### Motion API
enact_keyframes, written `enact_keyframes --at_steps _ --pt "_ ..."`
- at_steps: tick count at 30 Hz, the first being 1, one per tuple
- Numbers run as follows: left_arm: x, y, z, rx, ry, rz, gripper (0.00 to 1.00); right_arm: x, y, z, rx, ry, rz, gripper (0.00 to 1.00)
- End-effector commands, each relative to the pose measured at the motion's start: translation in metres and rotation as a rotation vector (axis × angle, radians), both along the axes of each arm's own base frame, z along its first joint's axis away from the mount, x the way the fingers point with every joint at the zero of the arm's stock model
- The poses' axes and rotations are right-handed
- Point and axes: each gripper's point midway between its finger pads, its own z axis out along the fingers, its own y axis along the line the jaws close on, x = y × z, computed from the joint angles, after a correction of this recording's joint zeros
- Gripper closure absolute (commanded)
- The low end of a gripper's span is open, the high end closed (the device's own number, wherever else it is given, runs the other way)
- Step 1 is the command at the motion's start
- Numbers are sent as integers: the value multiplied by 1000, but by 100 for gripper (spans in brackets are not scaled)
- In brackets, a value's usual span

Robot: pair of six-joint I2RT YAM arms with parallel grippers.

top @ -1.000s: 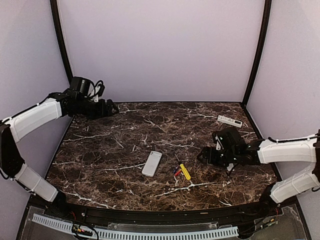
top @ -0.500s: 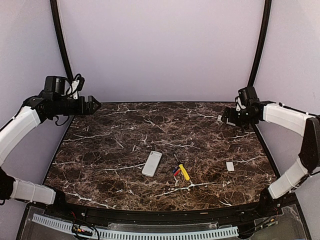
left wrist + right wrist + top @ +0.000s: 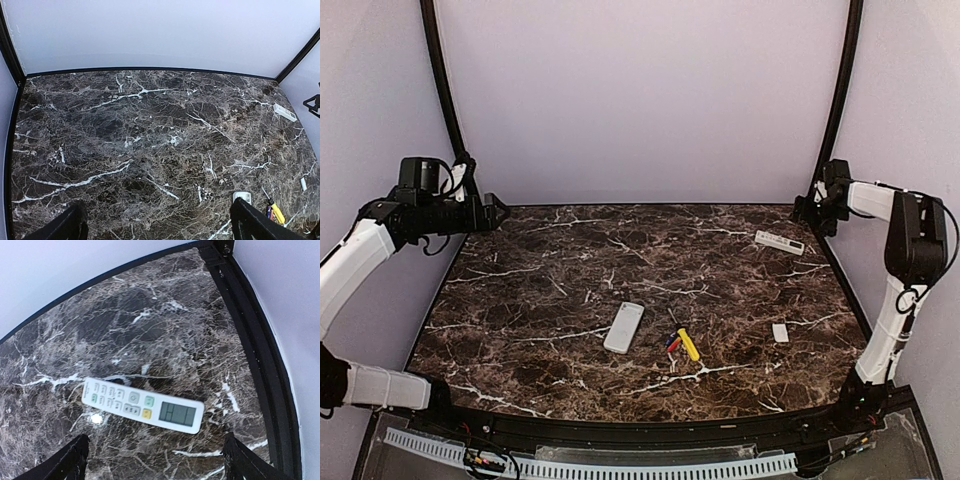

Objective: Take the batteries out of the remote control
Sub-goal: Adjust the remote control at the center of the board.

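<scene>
The red and blue batteries (image 3: pixel 672 343) lie on the desk (image 3: pixel 530 300) toward the middle of its near edge, just beside the yellow screwdriver (image 3: pixel 690 345) and near the white phone (image 3: pixel 624 327). The left claw (image 3: pixel 159 204) hangs spread and empty by the far left corner. The right claw (image 3: pixel 155 437) is spread and empty above the remote (image 3: pixel 142 405) at the far right corner.

Dark marble tabletop (image 3: pixel 520 290), white veining; plain pale lilac walls (image 3: pixel 640 100); black corner posts (image 3: pixel 438 80); even light.
</scene>
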Motion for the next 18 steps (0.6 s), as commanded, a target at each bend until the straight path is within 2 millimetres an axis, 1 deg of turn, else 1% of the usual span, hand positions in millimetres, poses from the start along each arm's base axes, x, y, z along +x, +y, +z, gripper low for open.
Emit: enact_keyframes --at_steps 1,4,7,8,13,16,18 --pt "-8 -5 6 -15 -32 -41 1 15 -21 -18 47 30 35 10" --pt "-9 -12 5 -34 -33 -80 1 25 -31 -31 67 53 45 11" --pt "-14 -30 5 -79 -27 -182 1 36 -37 -45 65 92 61 12" --pt "-13 -31 5 -84 -24 -190 1 39 -38 -49 70 97 65 12" --pt "-16 -32 5 -78 -29 -199 1 52 -33 -67 117 112 109 14" --pt "-16 -31 7 -76 -47 -199 1 53 -27 -78 143 124 150 15" --pt "-16 -32 7 -79 -45 -201 1 52 -18 -85 180 129 197 18"
